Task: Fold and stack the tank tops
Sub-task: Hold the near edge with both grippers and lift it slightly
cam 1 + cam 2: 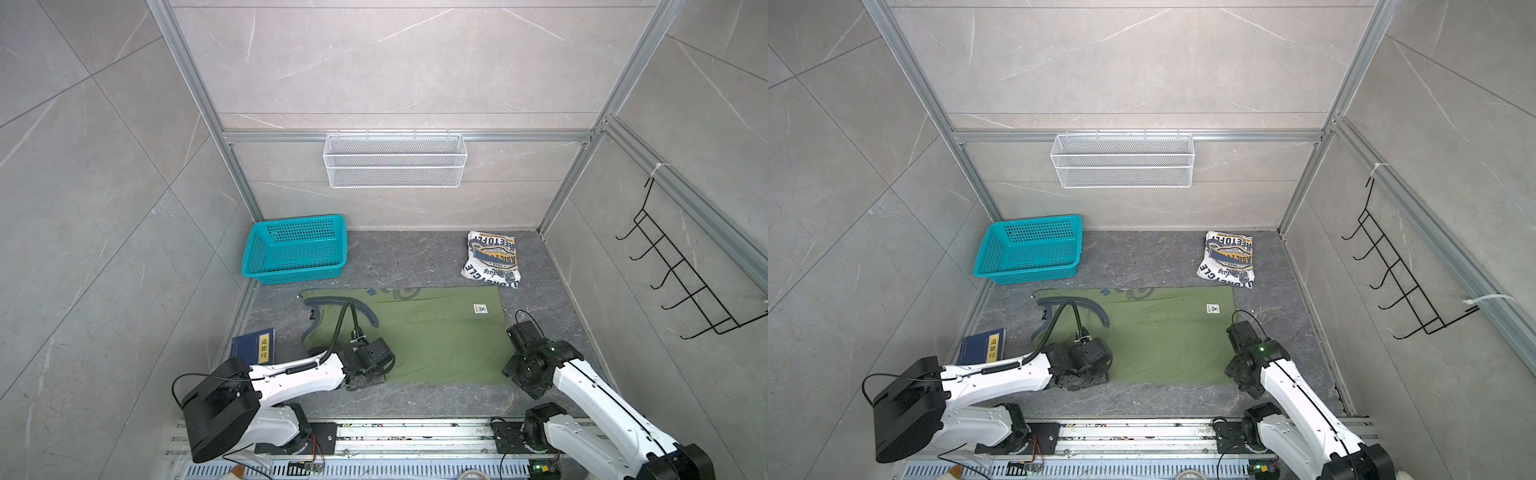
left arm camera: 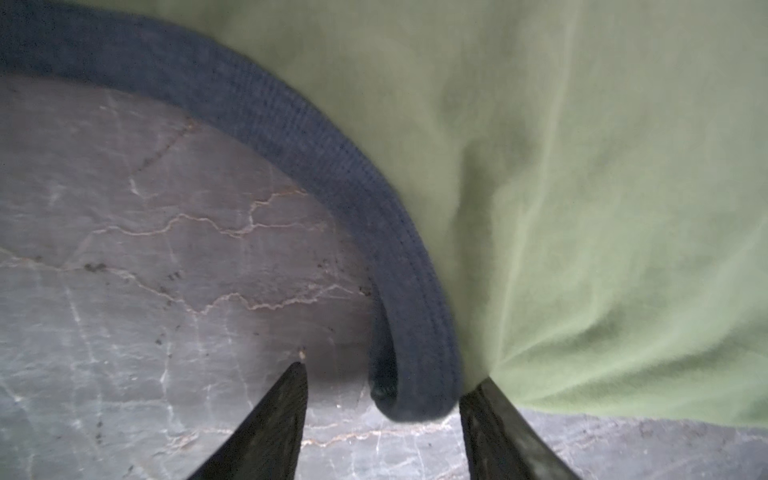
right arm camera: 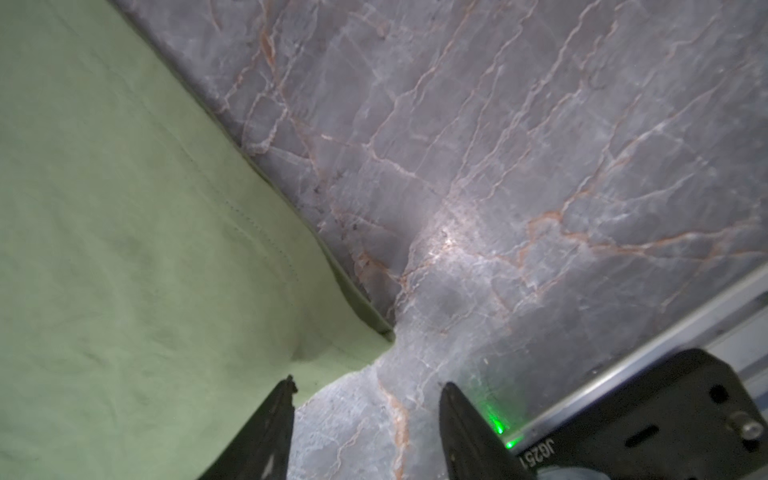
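Left tool (image 2: 382, 374) stands spread astride the grey trim (image 2: 336, 166) at the near left corner of the green top (image 1: 432, 336). Right tool (image 3: 370, 384), spread too, straddles its near right corner; neither holds anything. Soft, light and limp, that top lies flat on the bench (image 1: 415, 399) and likely wants both corners pinched. Farther off, the white top (image 1: 491, 259) sits folded by the far right corner.

This is a robot test cell in a lab, dressed as a laundry corner. Aluminium frame posts (image 1: 191, 83) hold stone-look wall panels (image 1: 395, 62), and two robot arms (image 1: 291, 374) are bolted to a metal rail (image 1: 415, 434) at the open front. Beyond the left gripper (image 2: 390, 374) stands a teal plastic basket (image 1: 295, 249). A white wire shelf (image 1: 395, 160) hangs on the wall ahead of both grippers. A black hook rack (image 1: 685, 261) hangs on the wall beside the right gripper (image 3: 369, 382).
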Available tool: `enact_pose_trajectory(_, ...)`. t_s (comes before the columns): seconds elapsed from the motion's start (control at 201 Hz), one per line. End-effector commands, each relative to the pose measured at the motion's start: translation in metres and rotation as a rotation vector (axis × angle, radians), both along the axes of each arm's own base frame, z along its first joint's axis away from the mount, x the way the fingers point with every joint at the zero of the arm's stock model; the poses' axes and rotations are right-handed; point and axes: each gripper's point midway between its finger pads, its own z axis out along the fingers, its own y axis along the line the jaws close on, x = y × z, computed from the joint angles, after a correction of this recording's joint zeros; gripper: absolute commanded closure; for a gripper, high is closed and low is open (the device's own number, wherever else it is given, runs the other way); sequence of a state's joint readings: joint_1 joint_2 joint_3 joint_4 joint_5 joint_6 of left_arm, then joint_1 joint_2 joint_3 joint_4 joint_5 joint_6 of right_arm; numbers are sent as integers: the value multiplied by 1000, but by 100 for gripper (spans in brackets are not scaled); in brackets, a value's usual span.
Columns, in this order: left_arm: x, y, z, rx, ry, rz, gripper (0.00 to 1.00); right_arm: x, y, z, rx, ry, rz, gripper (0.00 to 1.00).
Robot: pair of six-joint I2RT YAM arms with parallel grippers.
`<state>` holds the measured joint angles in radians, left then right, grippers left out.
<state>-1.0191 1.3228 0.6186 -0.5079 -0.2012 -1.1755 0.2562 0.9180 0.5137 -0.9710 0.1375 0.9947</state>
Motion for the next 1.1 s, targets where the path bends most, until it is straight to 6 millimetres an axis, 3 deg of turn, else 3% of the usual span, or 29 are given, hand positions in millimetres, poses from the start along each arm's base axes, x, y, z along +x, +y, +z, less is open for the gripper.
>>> enact_pose_trajectory(0.0, 7, -5, -4, 6, -9, 8, 42, 2, 5, -4, 19, 11, -27, 42)
enact_pose_trajectory(0.219, 8, -6, -18, 27, 17, 5, 52, 14, 27, -13, 105, 2, -39, 46)
enact_pose_trajectory(0.622, 14, -3, -11, 13, -10, -18, 78, 12, 27, -12, 38, 19, -109, 47)
enact_pose_trajectory(0.861, 17, -8, -4, 6, -22, -46, 80, -9, 26, -7, -19, 38, -172, 48)
enact_pose_trajectory(0.97, 17, -10, -5, -9, -26, -42, 81, -4, 27, -6, -24, 20, -173, 48)
enact_pose_trajectory(1.095, 19, -12, -3, -15, -32, -41, 81, 5, 44, -16, 30, 27, -174, 48)
